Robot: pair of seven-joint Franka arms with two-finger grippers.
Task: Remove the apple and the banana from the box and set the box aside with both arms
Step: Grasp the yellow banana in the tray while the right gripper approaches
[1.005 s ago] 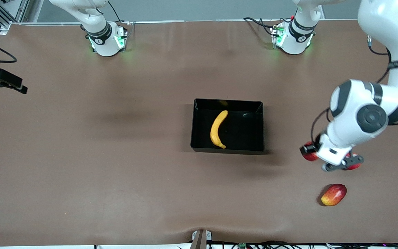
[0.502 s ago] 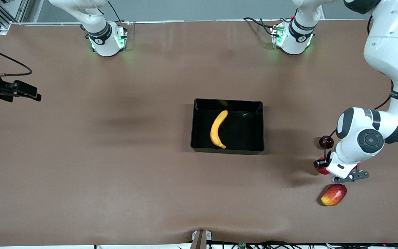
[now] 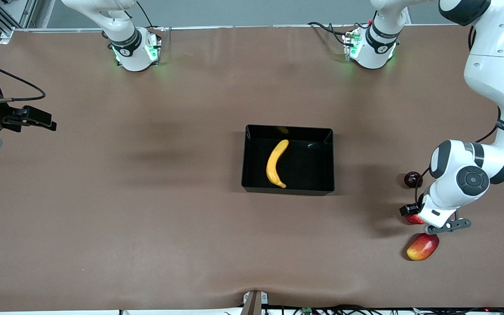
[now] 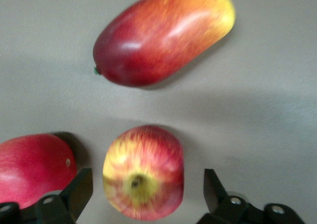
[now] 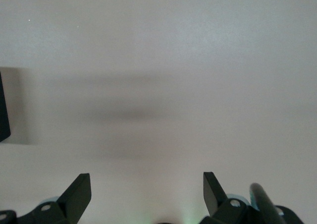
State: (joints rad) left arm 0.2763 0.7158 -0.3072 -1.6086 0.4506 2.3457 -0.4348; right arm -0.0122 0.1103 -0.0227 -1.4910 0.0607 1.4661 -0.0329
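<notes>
From the front we see the banana (image 3: 276, 163) lying in the black box (image 3: 288, 190) at mid-counter, long, curved and yellow; we judge it light and soft-skinned, best pinched across its middle, while the glossy low-walled box looks slippery and wants one arm on each short wall. The left gripper (image 3: 436, 220) sits low over the counter toward the left arm's end, between a dark round fruit (image 3: 413, 179) and the mango (image 3: 423, 246); the right gripper (image 3: 33, 119) waits over the right arm's end. In the left wrist view the apple (image 4: 143, 172) rests on the counter between jaws standing apart and clear of it, red with yellow streaks, stem dimple showing, a plain red fruit (image 4: 33, 167) just beside. In the right wrist view, jaws apart over bare counter (image 5: 158, 75).
</notes>
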